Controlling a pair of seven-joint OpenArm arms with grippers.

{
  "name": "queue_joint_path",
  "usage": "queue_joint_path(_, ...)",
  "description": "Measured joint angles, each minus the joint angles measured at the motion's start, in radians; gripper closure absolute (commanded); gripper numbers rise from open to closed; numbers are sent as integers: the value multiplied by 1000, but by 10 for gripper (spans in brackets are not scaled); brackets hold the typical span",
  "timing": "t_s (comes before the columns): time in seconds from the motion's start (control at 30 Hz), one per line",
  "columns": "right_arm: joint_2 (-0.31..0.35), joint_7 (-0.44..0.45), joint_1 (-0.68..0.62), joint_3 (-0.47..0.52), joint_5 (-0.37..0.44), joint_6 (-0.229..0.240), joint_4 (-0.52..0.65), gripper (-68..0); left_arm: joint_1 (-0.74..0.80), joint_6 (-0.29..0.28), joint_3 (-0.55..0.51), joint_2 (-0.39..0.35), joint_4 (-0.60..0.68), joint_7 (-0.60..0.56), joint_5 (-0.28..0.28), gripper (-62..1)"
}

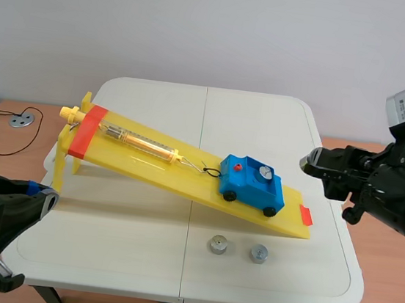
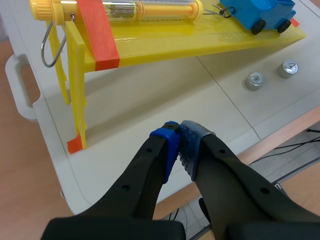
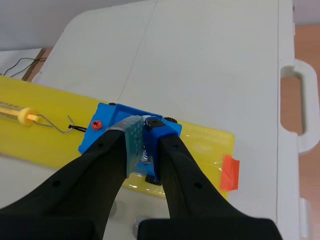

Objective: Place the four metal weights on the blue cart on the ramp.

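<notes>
Centrally, white folding table (image 1: 138, 254) under yellow ramp (image 1: 149, 166); grey wall (image 1: 218, 28) behind; wood floor (image 1: 385, 292).

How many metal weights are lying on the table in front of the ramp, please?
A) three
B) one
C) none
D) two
D: only the left weight and the right weight sit on the table, side by side just in front of the low end of the ramp.

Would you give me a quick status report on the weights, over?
Left hand shut, empty. Right hand shut, empty, near the cart. Two weights aboard, two weights on the table. Nothing in the way.
</notes>
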Motion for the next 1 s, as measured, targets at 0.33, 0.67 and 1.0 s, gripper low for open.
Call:
queue_joint_path(0.33,-24,0,141,-73,-32,-1,-213,-6,0,0,0,0,0,0,0,-40)
queue_joint_path(0.67,-58,-8,171,-116,-65,-2,-264,-6,0,0,0,0,0,0,0,-40)
queue_joint_path(1.0,-58,-6,171,-116,-79,-8,-327,-7,0,0,0,0,0,0,0,-40)
